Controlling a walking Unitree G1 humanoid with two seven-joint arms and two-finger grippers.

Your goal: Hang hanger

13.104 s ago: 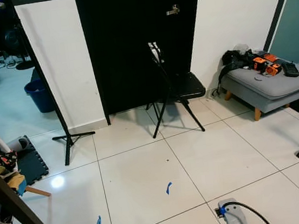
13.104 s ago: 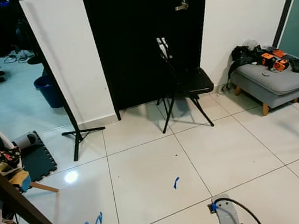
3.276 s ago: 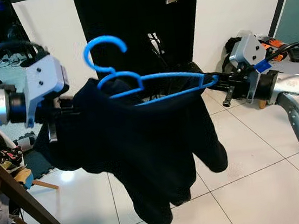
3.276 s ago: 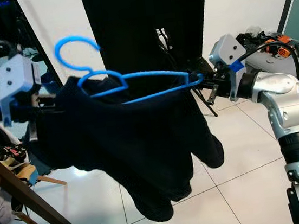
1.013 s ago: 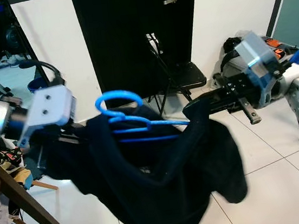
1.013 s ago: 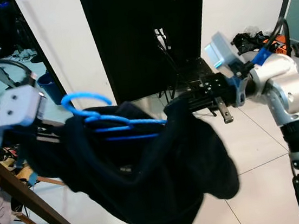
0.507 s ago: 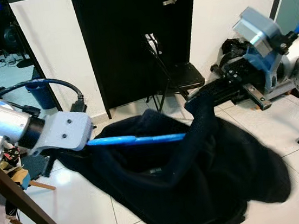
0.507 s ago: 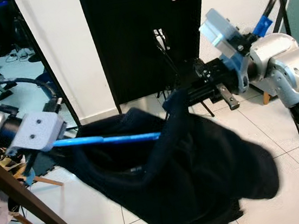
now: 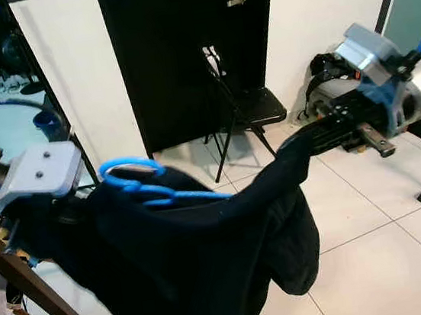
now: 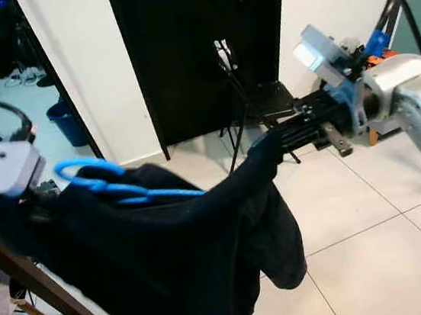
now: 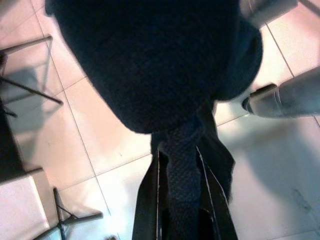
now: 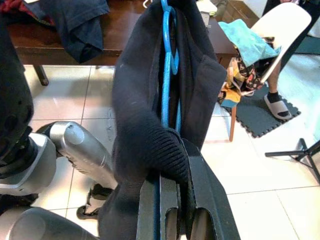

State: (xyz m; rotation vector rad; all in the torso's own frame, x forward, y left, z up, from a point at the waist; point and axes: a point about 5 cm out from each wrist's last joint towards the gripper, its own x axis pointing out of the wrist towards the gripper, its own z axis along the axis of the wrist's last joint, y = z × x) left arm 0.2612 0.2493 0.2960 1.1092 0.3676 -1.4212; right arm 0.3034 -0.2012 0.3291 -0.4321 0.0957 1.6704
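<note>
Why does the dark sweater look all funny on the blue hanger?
The dark sweater is not sitting straight: it sags in a bunch, and the blue hanger lies nearly flat, poking out on top. The left end effector and right end effector each pinch one end.

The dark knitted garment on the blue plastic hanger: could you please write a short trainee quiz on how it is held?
1. True or false: the dark knitted garment lies on the white tiled floor.
2. Which tool grips the garment's end nearest the black folding chair: A left tool, B right tool?
3. Fill in: the blue plastic hanger's hook sits near the ___ tool.

Key: 1 false; 2 B; 3 left.
</note>
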